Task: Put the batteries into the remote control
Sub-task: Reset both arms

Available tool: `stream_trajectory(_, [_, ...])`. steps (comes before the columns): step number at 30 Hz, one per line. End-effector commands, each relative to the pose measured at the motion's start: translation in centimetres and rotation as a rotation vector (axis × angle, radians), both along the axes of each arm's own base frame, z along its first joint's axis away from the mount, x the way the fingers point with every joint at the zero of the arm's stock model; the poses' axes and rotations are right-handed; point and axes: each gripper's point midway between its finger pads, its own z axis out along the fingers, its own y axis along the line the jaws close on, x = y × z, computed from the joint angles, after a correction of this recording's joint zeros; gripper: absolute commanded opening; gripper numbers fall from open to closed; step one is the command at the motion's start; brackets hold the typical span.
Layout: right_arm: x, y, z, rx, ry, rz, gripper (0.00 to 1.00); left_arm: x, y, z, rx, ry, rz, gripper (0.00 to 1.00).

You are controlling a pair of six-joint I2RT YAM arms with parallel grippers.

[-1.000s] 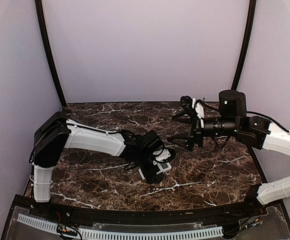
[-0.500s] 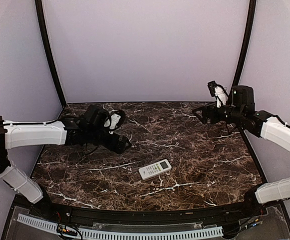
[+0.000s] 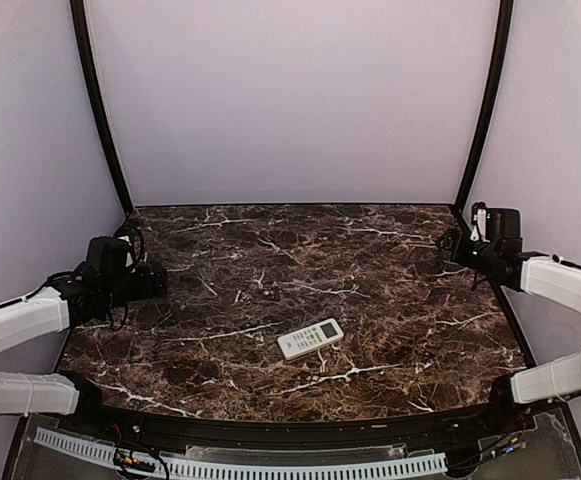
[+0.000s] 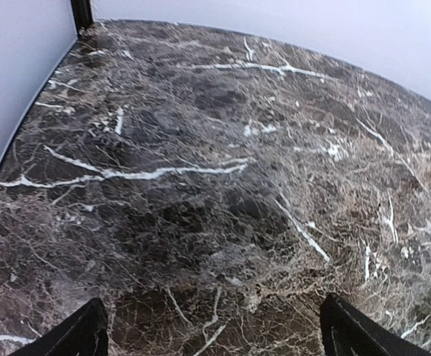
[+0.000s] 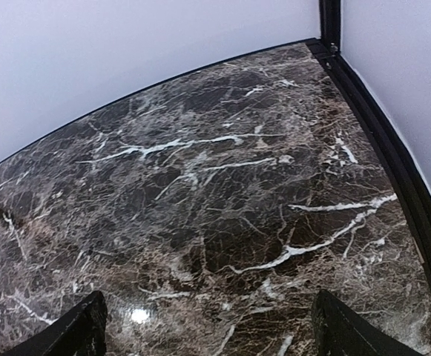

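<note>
Remote point(image 3: 310, 339) well apart from left claw point(image 3: 158, 282)

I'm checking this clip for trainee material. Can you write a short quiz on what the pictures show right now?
1. True or false: the remote lies on the table with its buttons facing up.
2. The left tool holds: A the remote, B a screwdriver, C nothing.
3. Fill in: the right tool is ____ (open or shut).

Key: 1 true; 2 C; 3 open.
</note>
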Motion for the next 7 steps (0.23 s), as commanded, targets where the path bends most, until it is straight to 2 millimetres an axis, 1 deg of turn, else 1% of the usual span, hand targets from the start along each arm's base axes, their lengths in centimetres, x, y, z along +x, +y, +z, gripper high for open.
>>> stream_trajectory(1, [1.57,-2.24,0.13,0.010,-0.009,-0.161,0.92,-0.43,2.58,1.34,-0.027,-0.107,0.136,0.99])
stream_trajectory(4, [1.50,-1.48,-0.33,0.029,-0.012,-0.120,0.89,-0.81,3.26,1.59,-0.033,-0.128,0.166,0.99])
stream_trajectory(7, [1.19,-1.51,0.38,0.027,-0.050,-0.117,0.90,-0.96,3.51,1.78,-0.037,-0.138,0.180,0.99])
